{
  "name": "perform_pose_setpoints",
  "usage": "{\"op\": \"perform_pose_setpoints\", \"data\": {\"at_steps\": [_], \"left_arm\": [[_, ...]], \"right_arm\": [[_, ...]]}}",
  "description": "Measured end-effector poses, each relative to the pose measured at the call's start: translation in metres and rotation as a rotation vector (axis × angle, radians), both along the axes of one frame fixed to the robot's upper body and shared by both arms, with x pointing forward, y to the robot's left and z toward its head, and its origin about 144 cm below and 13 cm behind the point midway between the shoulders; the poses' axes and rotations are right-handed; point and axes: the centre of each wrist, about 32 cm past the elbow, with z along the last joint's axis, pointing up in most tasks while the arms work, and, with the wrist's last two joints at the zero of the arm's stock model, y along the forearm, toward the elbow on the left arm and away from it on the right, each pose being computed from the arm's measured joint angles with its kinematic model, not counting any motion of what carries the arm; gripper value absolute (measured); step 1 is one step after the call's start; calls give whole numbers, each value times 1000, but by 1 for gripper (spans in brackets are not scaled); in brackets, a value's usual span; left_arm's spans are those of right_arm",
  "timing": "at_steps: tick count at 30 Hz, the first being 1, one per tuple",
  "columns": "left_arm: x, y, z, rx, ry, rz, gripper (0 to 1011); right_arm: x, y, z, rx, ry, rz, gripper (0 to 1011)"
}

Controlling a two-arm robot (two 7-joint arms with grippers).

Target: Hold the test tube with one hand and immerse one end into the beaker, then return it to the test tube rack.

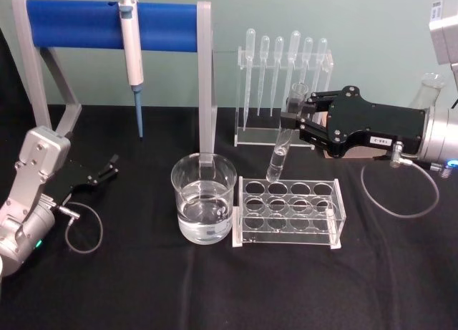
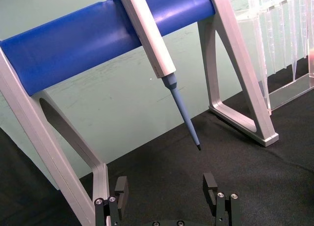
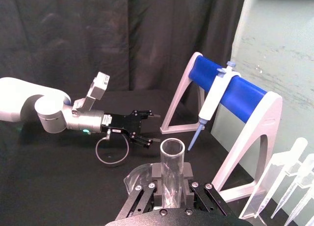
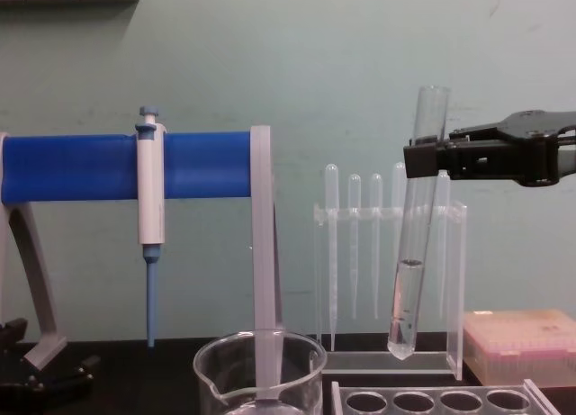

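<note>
Head view: right gripper [image 1: 295, 114] clamped on test tube [image 1: 279, 149] near rim; tube hung tilted, round end just above far row of rack [image 1: 336, 219]. Beaker [image 1: 187, 201] stood just left of rack. Left gripper [image 1: 107, 167] parked left, spread, empty. Step judged: carry to beaker. Next: shift left, lower into water [image 1: 204, 219].

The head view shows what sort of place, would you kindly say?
Probably a laboratory bench: a micropipette hangs on a blue stand, plastic pipettes fill a clear rack, and a beaker holds clear liquid.
</note>
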Motion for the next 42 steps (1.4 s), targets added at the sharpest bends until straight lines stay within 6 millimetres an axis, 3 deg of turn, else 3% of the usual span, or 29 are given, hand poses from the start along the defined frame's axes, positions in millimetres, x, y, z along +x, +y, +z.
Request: {"op": "perform_pose_setpoints", "data": {"at_steps": [42], "left_arm": [[0, 0, 0, 0, 0, 0, 1000]], "right_arm": [[0, 0, 0, 0, 0, 0, 238]]}}
